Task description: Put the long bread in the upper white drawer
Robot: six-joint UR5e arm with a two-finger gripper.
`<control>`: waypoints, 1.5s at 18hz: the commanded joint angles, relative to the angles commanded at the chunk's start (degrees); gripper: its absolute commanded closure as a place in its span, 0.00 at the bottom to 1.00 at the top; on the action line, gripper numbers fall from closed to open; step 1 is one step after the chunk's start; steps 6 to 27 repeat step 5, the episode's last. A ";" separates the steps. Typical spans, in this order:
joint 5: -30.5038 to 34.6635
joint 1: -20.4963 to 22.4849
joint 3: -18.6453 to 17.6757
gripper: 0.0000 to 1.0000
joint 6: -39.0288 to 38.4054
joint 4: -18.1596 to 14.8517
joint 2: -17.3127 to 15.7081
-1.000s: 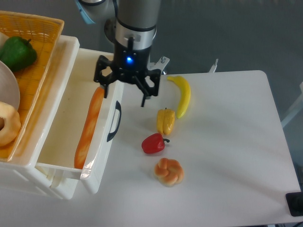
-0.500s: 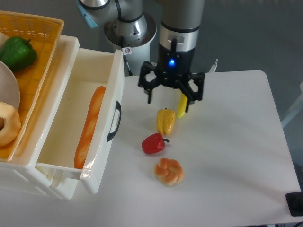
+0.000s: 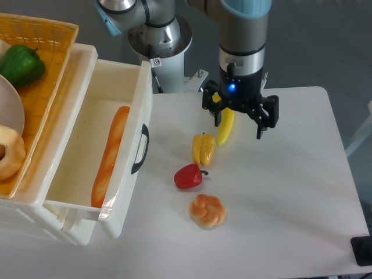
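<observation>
Lying inside the upper white drawer point(image 3: 87, 125) at the left of the frame, the long bread point(image 3: 110, 156) points from top to bottom along the drawer. The gripper point(image 3: 239, 119) hangs well apart, right of the middle, over the table, its jaws spread wide and holding nothing.

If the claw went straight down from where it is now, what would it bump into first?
Probably the table in front of the banana. The open claw points down, and its left fingers overlap the banana only in the picture, while the right ones hang over bare table. Height is hard to judge from this one view.
</observation>
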State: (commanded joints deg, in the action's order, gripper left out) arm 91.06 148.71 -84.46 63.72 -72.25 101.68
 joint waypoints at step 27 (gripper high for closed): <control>0.00 0.79 -0.09 0.00 0.00 0.18 2.11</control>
